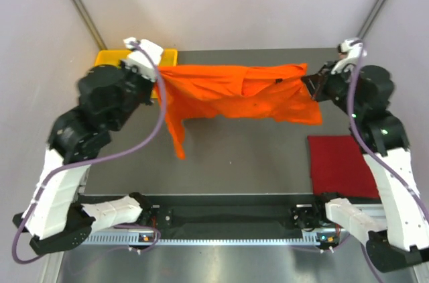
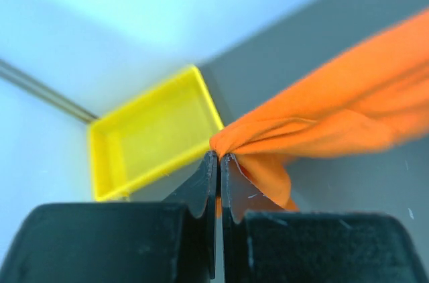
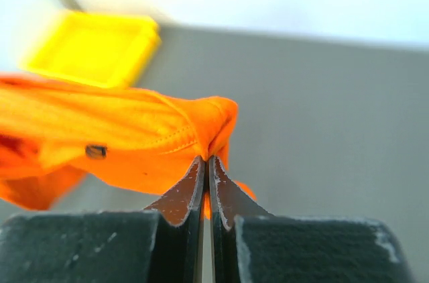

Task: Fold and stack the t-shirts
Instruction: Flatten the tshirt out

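**Item 1: orange t-shirt** [image 1: 234,95]. Soft cloth. It is lifted off the worktop [image 1: 248,155] and stretched sideways along the far edge, from beside the far left corner almost to the far right corner. The upper edge is pulled fairly taut. One loose part hangs lower, left of the middle; whether it touches the surface cannot be told.

**Item 2: dark red t-shirt** [image 1: 342,165]. It lies flat against the right edge, in the near half, as a neat rectangle. It looks already folded and is well apart from item 1.

**Item 3: left claw** [image 2: 219,157]. The jaws are pressed fully together with a bunched end of the orange cloth pinched at the tips.

**Item 4: right claw** [image 3: 206,160]. The jaws are likewise closed tight, nipping a seamed fold at the other end of the same shirt.

**Item 5: yellow tray** [image 1: 110,58]. It sits in the far left corner, partly behind the left arm. It takes no part in the job.

**Step in hand (judged):** spreading the orange shirt in the air, ready to lay it out. No fold has been made in it yet.

**Next move calls for (judged):**
- Lower both ends together and at one level, keeping the cloth taut.
- Let the hanging part land first and the body drape flat on the bare middle of the worktop.
- Keep it clear of the red rectangle.
- Open the jaws only once the shirt lies smooth.
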{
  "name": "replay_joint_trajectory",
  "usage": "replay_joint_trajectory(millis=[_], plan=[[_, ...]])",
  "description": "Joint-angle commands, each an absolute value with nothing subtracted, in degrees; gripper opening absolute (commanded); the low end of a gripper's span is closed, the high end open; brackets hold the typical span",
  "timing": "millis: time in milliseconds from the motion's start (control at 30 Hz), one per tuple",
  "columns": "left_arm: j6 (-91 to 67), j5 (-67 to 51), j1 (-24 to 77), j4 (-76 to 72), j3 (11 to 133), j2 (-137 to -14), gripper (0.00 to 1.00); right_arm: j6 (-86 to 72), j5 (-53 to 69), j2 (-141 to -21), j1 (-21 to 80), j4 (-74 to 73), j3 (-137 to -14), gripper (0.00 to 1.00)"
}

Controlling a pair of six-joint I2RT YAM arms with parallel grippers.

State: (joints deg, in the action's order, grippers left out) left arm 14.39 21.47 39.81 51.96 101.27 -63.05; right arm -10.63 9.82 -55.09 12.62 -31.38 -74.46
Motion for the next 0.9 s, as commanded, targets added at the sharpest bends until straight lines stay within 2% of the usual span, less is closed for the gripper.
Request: replay_joint_trajectory(millis=[0, 100, 200, 533, 700, 867], plan=[[16.4, 29.4, 38.1, 52.7, 108.5, -61.0, 0.00, -9.3, 15.1, -50.9, 12.6, -38.8, -82.0, 0.00], [17.2, 27.0, 38.0, 52.6, 113.6, -60.5, 0.00, -10.2, 20.6, -48.8, 12.6, -38.2, -85.1, 0.00], [17.1, 25.1, 37.9, 52.8, 114.3, -60.7, 0.00, -11.3, 22.1, -48.4, 12.6, -34.4, -83.2, 0.00], [20.5, 28.8, 38.0, 37.7, 100.1, -62.7, 0.00, -15.5, 16.4, -62.8, 12.6, -24.3, -75.1, 0.00], [21.7, 27.2, 36.1, 26.4, 96.6, -74.8, 0.00, -14.9, 10.4, -67.1, 11.6, -22.9, -67.4, 0.00], [15.7, 22.7, 29.0, 20.3, 106.2, -97.6, 0.00, -15.9, 10.7, -75.1, 7.3, -16.0, -60.6, 0.00]])
